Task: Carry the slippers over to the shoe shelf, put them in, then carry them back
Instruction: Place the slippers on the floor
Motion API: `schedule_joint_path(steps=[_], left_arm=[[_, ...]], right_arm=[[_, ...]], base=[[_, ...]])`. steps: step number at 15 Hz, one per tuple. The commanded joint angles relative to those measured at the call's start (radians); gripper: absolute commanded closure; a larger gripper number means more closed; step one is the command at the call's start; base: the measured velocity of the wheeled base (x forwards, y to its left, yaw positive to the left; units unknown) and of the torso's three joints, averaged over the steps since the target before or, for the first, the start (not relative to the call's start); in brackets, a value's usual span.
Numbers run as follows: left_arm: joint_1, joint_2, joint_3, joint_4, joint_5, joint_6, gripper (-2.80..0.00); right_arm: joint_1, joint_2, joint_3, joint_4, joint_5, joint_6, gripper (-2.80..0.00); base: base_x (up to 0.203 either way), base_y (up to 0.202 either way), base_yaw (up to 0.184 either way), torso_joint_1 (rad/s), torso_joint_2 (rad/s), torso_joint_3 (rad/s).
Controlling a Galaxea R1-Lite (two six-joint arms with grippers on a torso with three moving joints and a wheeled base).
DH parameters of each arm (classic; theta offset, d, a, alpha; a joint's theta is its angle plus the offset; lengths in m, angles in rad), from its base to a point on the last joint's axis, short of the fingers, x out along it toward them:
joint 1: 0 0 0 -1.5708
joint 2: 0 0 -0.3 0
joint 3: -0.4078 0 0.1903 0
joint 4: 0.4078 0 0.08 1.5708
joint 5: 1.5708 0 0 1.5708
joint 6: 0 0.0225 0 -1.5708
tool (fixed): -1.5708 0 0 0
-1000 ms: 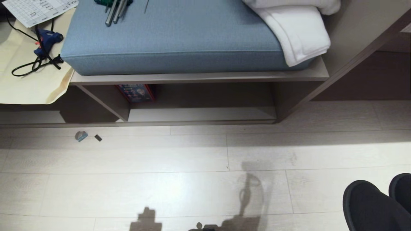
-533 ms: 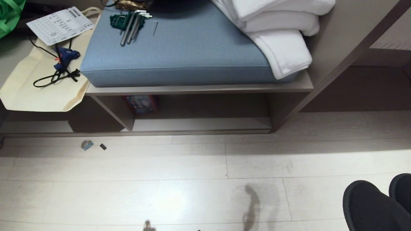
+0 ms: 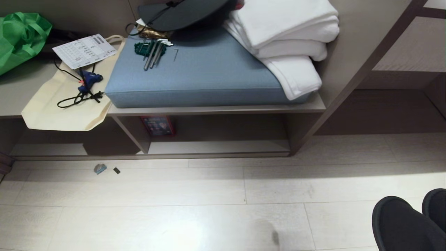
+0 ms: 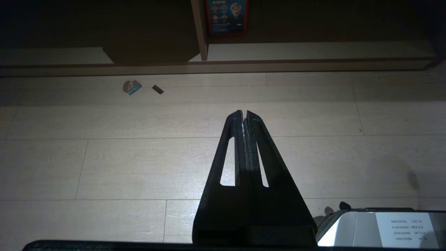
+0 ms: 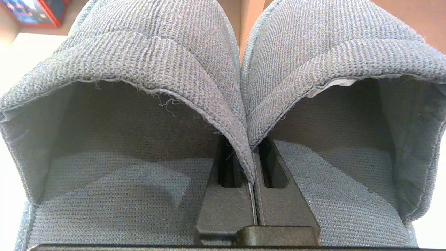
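Right gripper clamped shut on the slippers, both pinched together by their inner strap edges, 1 on each side of the closed fingers. Same pair poking into the bottom right corner of the head view, hanging above the pale wood floor. Left gripper closed too, holding nothing, just hovering over bare floorboards. Shoe shelf straight ahead and well apart from the slippers, 2 low compartments split by an upright panel, a red box tucked at the back of 1. Blue cushion sat on top with white towels, hex keys, and a glue gun off to the left. Couple of small scraps on the floor near the shelf.
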Motion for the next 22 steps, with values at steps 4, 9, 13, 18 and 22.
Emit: schedule_joint_path(steps=[4, 9, 13, 18, 22], left_arm=[[0.0, 0.001, 0.0, -0.001, 0.0, 0.0, 0.0], [0.0, 0.001, 0.0, -0.001, 0.0, 0.0, 0.0], [0.0, 0.001, 0.0, -0.001, 0.0, 0.0, 0.0], [0.0, 0.001, 0.0, -0.001, 0.0, 0.0, 0.0], [0.0, 0.001, 0.0, -0.001, 0.0, 0.0, 0.0]], right_arm=[[0.0, 0.001, 0.0, -0.001, 0.0, 0.0, 0.0], [0.0, 0.001, 0.0, -0.001, 0.0, -0.002, 0.0], [0.0, 0.001, 0.0, -0.001, 0.0, -0.002, 0.0], [0.0, 0.001, 0.0, -0.001, 0.0, -0.011, 0.0], [0.0, 0.001, 0.0, -0.001, 0.0, -0.01, 0.0]], base=[[0.0, 0.0, 0.0, 0.002, 0.0, 0.198], [0.0, 0.0, 0.0, 0.002, 0.0, 0.203], [0.0, 0.0, 0.0, 0.001, 0.0, 0.202], [0.0, 0.0, 0.0, 0.0, 0.0, 0.202], [0.0, 0.0, 0.0, 0.002, 0.0, 0.202]])
